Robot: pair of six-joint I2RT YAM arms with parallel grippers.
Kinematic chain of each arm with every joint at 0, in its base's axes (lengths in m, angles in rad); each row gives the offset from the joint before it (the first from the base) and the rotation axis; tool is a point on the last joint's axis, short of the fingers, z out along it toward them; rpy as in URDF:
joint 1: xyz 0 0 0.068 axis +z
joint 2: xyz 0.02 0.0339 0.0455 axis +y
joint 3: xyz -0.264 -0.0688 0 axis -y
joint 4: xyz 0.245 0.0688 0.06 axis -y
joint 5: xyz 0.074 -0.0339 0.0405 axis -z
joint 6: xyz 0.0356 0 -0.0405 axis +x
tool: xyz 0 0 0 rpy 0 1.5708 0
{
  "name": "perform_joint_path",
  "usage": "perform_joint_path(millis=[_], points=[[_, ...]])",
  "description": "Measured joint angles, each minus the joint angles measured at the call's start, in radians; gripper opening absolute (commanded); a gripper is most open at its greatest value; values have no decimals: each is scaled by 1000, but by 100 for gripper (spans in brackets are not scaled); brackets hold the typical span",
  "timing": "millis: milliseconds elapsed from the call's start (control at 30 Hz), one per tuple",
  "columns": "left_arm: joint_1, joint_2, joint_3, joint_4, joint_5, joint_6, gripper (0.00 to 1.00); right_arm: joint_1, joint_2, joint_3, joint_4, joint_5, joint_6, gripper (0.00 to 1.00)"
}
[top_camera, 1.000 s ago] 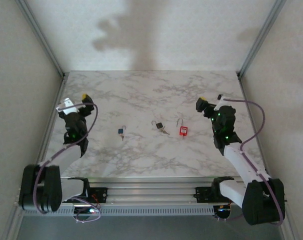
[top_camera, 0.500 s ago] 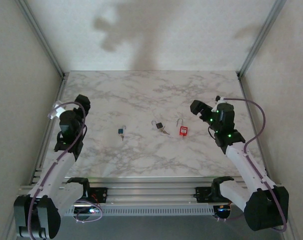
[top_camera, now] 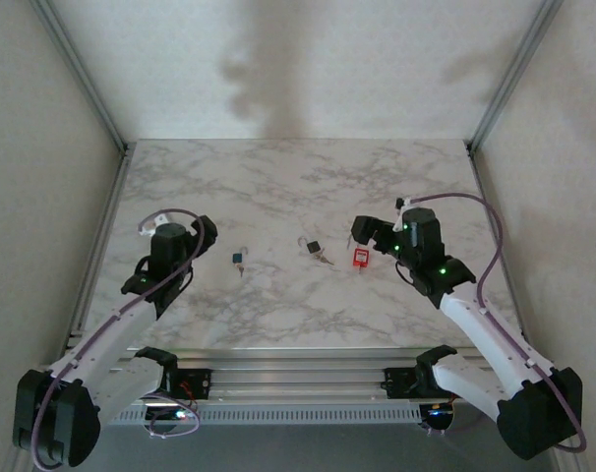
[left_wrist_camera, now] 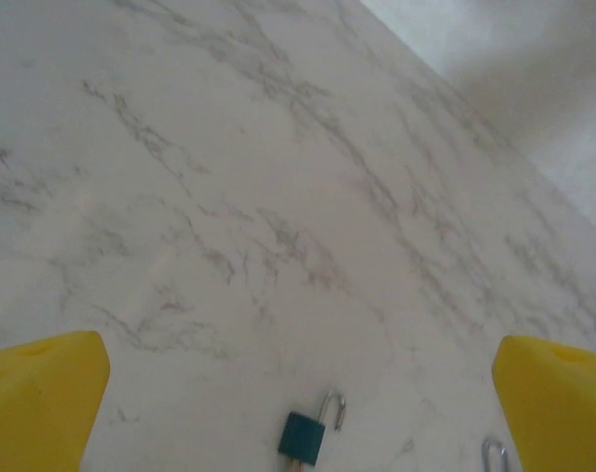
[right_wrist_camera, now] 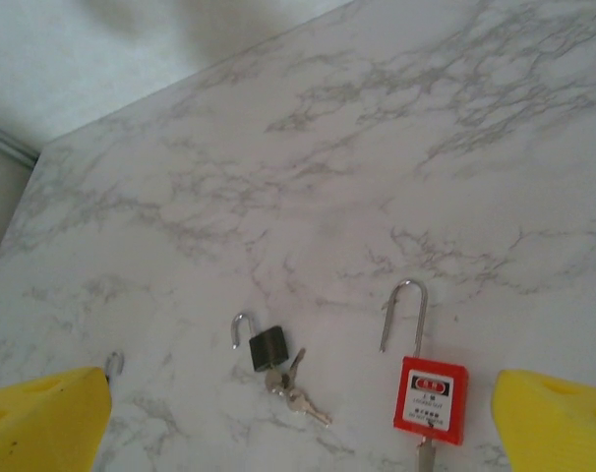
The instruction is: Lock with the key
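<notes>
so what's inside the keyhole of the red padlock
A key sticks out of the red padlock's bottom end. Its blade is hidden inside the body; the picture's edge cuts off its head.

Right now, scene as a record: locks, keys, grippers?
surface: marble table
teal padlock: left of centre, shackle open
black padlock: centre, shackle open, keys lying against it
red padlock: right of centre, long shackle open
left gripper: open, empty, nearest the teal padlock
right gripper: open, empty, close to the red padlock
locked yet: no
</notes>
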Motion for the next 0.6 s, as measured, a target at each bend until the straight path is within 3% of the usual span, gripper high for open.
perform_joint_path(millis=[233, 600], points=[[-111, 94, 1, -57, -64, 21, 100, 45, 3, -19, -13, 29, -12, 99], [-178, 330, 121, -104, -85, 73, 98, 93, 10, -30, -16, 34, -18, 99]])
